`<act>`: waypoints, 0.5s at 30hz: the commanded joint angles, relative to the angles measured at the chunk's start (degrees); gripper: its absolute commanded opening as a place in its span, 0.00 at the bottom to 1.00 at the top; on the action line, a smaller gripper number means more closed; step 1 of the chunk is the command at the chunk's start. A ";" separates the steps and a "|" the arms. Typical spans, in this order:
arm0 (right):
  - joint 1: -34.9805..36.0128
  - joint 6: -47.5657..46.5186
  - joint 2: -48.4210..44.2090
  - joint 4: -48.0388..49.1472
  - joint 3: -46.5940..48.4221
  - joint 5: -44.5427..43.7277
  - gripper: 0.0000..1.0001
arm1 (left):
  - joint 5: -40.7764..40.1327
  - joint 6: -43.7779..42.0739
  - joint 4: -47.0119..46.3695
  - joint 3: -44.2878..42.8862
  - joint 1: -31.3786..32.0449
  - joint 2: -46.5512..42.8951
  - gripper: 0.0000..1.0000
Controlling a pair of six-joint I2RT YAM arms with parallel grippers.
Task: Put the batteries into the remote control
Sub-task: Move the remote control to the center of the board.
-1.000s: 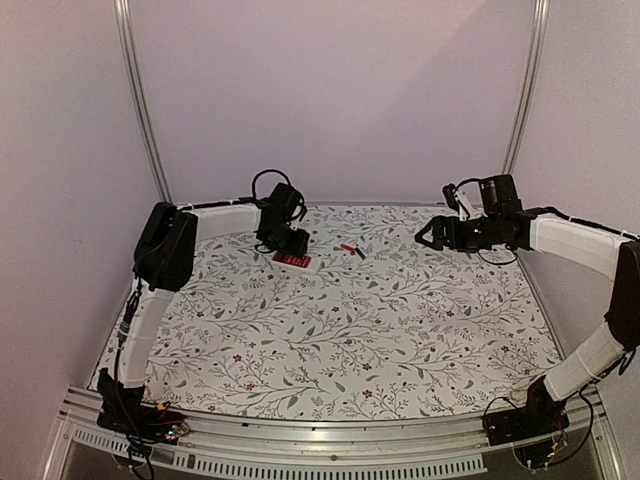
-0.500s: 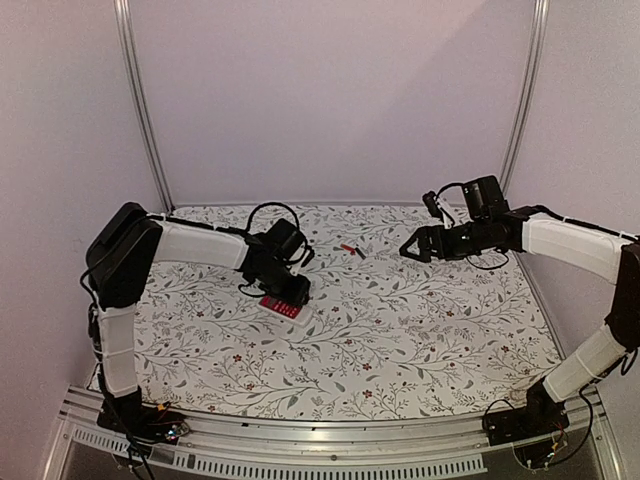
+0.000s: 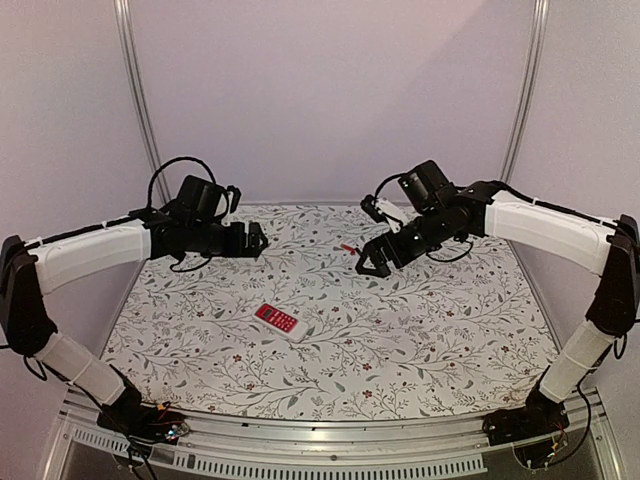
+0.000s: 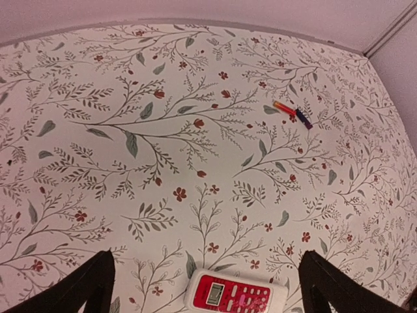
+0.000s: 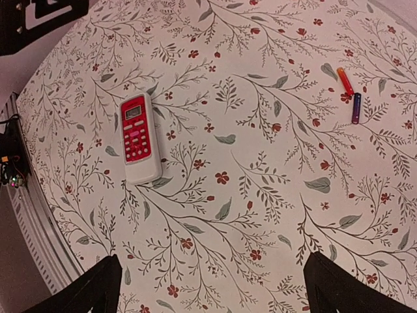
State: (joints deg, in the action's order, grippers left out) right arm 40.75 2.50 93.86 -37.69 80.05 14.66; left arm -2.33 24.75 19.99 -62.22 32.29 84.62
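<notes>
Remote control (image 3: 282, 321) well apart from wide-spread, empty left gripper (image 3: 257, 241); 2 batteries (image 3: 349, 248) near wide-spread, empty right gripper (image 3: 370, 266).

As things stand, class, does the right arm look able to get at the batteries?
Probably yes: the right claw hangs open near the batteries, with nothing lying between them.

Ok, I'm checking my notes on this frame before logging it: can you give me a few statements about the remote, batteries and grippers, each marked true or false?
1. The remote control lies face up on the table. True.
2. The left gripper holds the remote control. False: it is open and empty, above the table.
3. The batteries lie on the table, apart from the remote control. True.
4. The right gripper is shut on a battery. False: it is open, holding nothing.
</notes>
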 commanded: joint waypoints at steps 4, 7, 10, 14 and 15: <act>12.71 -1.89 15.52 -14.11 16.52 -7.96 0.99 | -7.32 8.09 -0.61 9.27 -4.23 -9.35 1.00; 16.12 -1.89 22.18 -16.95 23.26 -8.22 0.99 | -8.46 9.66 -0.61 11.87 -6.15 -12.49 1.00; 18.43 -1.89 28.23 -19.47 29.42 -8.07 0.99 | -9.30 9.87 0.03 13.04 -6.78 -14.29 1.00; 19.86 -1.41 34.62 -21.67 36.15 -7.51 0.99 | -11.08 10.91 1.50 13.37 -7.46 -15.47 0.99; 19.91 -1.37 36.05 -21.98 37.43 -7.36 0.99 | -11.17 11.04 1.97 13.29 -7.62 -15.53 1.00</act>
State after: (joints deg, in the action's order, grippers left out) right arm 60.38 1.19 124.97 -54.89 112.49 7.99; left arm -11.14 34.13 19.88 -49.69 25.74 70.11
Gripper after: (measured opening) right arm 0.988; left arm 0.995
